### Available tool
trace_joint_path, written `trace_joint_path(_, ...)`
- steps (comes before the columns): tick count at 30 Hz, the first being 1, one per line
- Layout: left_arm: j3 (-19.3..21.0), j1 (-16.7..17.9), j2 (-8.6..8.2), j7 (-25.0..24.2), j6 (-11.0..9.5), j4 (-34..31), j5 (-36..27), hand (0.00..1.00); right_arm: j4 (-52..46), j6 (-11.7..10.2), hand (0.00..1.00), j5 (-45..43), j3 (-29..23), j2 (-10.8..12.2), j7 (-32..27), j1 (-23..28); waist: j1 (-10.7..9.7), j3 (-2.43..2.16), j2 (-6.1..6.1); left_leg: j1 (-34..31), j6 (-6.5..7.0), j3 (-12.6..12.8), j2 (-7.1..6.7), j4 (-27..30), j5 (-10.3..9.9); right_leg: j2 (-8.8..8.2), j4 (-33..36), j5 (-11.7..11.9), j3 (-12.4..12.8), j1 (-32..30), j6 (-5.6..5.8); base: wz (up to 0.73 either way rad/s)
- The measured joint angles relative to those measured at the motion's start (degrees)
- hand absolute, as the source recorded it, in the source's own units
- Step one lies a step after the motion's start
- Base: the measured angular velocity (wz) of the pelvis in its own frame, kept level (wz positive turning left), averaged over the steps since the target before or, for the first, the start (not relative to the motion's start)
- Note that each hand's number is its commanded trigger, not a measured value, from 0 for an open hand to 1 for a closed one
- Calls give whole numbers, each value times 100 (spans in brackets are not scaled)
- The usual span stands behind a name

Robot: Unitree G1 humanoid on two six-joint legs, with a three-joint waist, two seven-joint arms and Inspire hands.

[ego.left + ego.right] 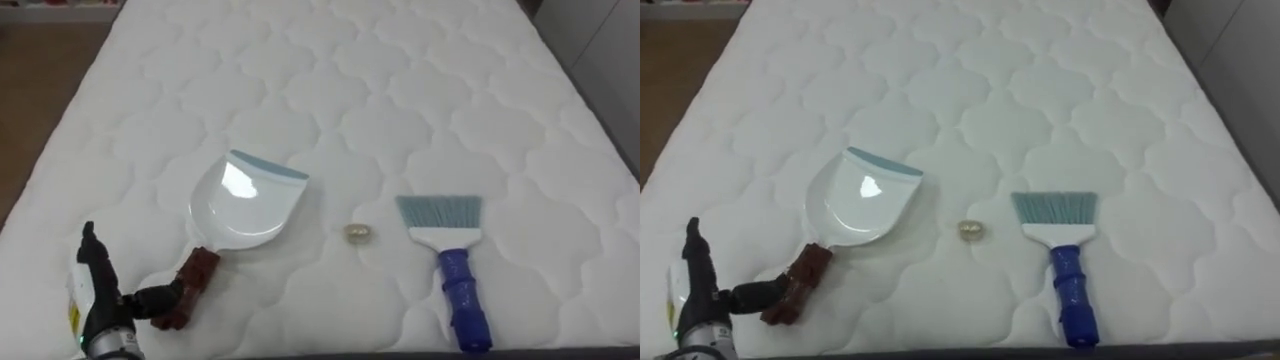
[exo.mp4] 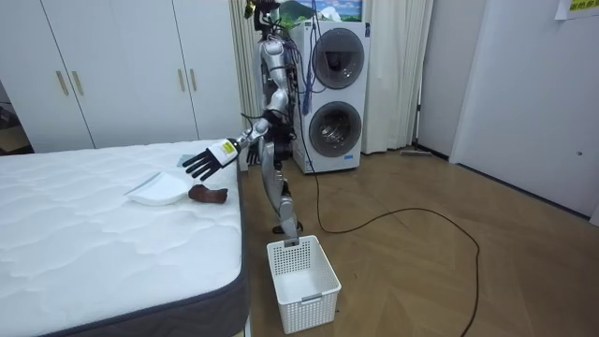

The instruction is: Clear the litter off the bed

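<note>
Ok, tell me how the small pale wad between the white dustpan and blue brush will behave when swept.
The small pale crumpled wad looks tiny beside the blue-handled brush, so probably very light and easily flicked. Roundish, it may roll. The quilted white mattress has dimples that could catch it.

Home bedroom, quilted bed [image 2: 94, 225], white wardrobes [image 2: 122, 70], stacked washers [image 2: 334, 94]

On the bed [image 1: 1040, 90], a dustpan [image 1: 862, 205] lies at nine o'clock from a small scrap [image 1: 972, 231], a blue brush [image 1: 1064, 255] at three, the straight-fingered left hand [image 1: 698, 290] at eight.
</note>
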Motion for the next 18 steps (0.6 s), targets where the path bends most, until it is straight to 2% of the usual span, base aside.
trace_joint_path(4, -85, -179, 13, -150, 24, 107, -2, 0, 40, 11, 0, -2, 1, -38, 10, -39, -16, 20, 29, -48, 0, 4, 7, -35, 14, -1, 0, 2, -10, -95, -3, 0)
trace_joint_path(8, -239, -346, 30, -225, 108, 114, -53, 0, 169, 89, 0, 155, 9, -39, 1, -167, -155, 24, 55, -168, -2, -77, -2, -30, 18, -13, -2, 2, -158, -143, -3, 11)
trace_joint_path(12, -377, -571, 37, -384, 192, 125, -54, 0, 221, 134, 0, 198, 13, -42, -17, -304, -160, 26, 83, -379, 0, -98, -8, -28, 44, -20, 25, 3, -154, -367, -4, 1)
trace_joint_path(18, -538, -1056, 45, -640, 219, 620, -193, 0, 295, 134, 0, 270, 176, -39, -55, -509, -260, 41, 108, -599, -15, -228, 3, -49, 90, -14, 179, 2, -219, -642, -4, 6)
